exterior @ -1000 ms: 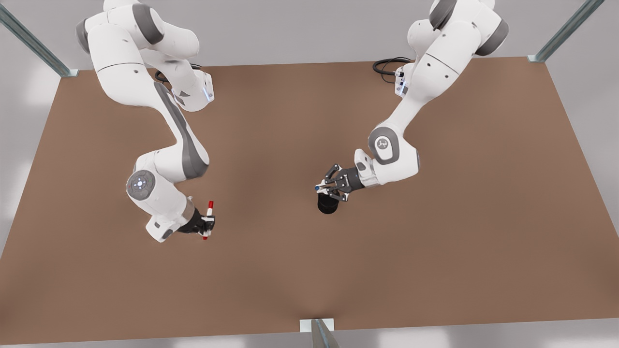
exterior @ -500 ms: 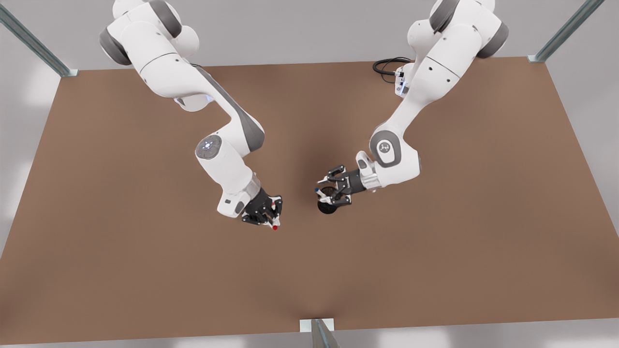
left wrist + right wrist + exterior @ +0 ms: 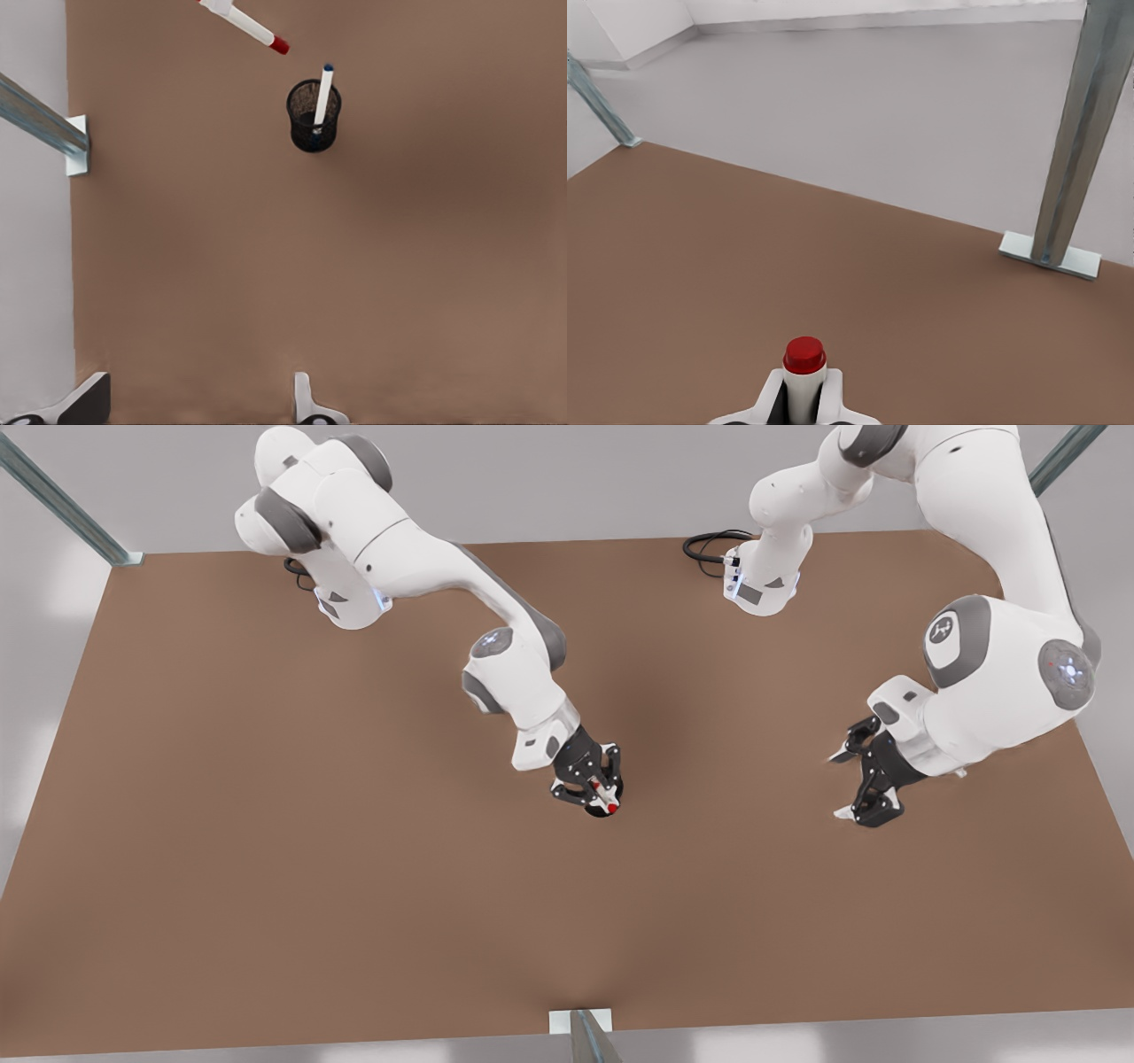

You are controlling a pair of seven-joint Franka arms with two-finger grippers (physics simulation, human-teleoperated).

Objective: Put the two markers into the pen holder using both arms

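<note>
On the brown table (image 3: 266,868), the right gripper (image 3: 592,788) hangs over the pen holder (image 3: 312,124), hiding most of it in the front view, its fingers clamped on the red marker (image 3: 804,372), held cap up. The left gripper (image 3: 850,784) waits well apart at the front view's right, fingers spread wide and holding nothing. Its wrist camera alone reveals the blue marker (image 3: 323,93) standing tilted inside the holder, and the red marker's tip poised just beside the rim.
</note>
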